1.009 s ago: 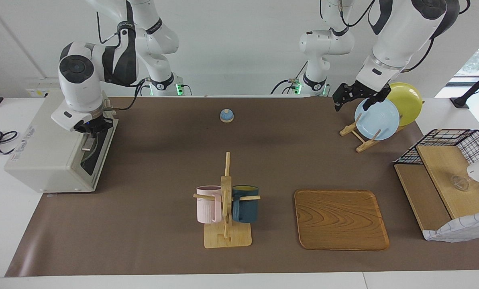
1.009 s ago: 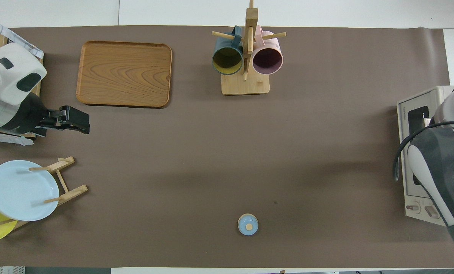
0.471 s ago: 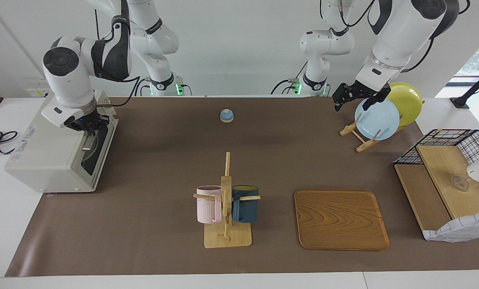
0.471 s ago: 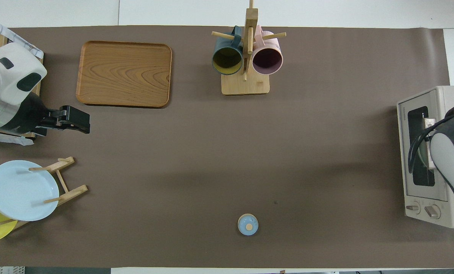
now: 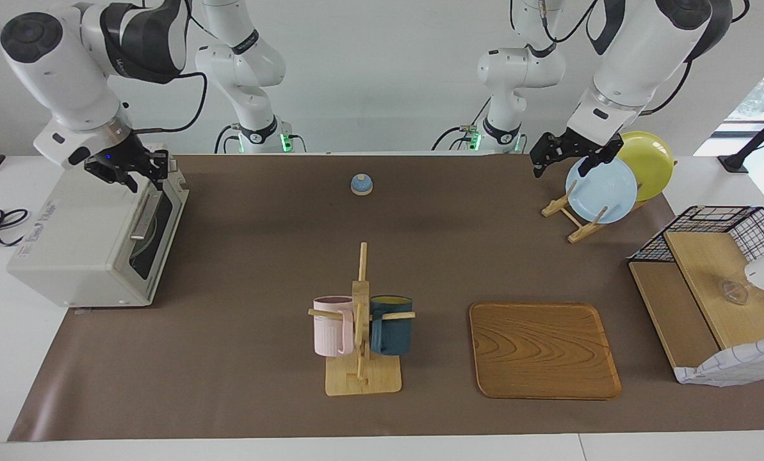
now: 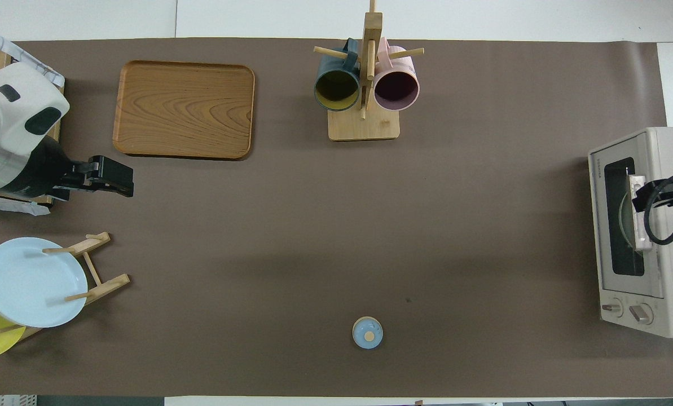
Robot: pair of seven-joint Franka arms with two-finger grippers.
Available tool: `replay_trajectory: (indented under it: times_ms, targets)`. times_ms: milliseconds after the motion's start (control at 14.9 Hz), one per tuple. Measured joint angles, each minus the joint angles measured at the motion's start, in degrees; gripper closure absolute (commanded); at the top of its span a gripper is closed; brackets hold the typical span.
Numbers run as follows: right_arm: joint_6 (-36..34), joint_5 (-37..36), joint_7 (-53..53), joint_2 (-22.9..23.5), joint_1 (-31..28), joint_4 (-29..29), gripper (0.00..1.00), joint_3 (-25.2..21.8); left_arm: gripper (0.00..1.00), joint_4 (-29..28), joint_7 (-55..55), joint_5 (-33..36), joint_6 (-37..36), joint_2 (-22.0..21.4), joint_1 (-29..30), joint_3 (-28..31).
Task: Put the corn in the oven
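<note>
The off-white oven (image 5: 93, 237) stands at the right arm's end of the table, its glass door shut, and it also shows in the overhead view (image 6: 641, 231). No corn shows in either view. My right gripper (image 5: 129, 171) hangs in the air over the oven's top edge above the door handle (image 5: 146, 214), touching nothing, and shows in the overhead view (image 6: 658, 192). My left gripper (image 5: 564, 157) waits open and empty over the mat by the plate rack, and shows in the overhead view (image 6: 113, 179).
A plate rack (image 5: 577, 221) holds a light blue plate (image 5: 602, 190) and a yellow plate (image 5: 650, 160). A mug tree (image 5: 361, 320) with two mugs, a wooden tray (image 5: 544, 350), a small blue lid (image 5: 361, 184) and a wire basket (image 5: 715, 234) stand on the mat.
My right gripper has risen from the oven's door handle and drawn back over the oven's top. The left arm has not moved.
</note>
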Motion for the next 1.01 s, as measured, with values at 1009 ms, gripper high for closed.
replay_trajectory:
  times_ms: [1009]
  targets:
    - [-1.5,2.3,3.3,-0.7,0.9,2.4,0.00,0.3,0.00,0.0,0.0,0.0,0.6,0.0,0.2,0.3]
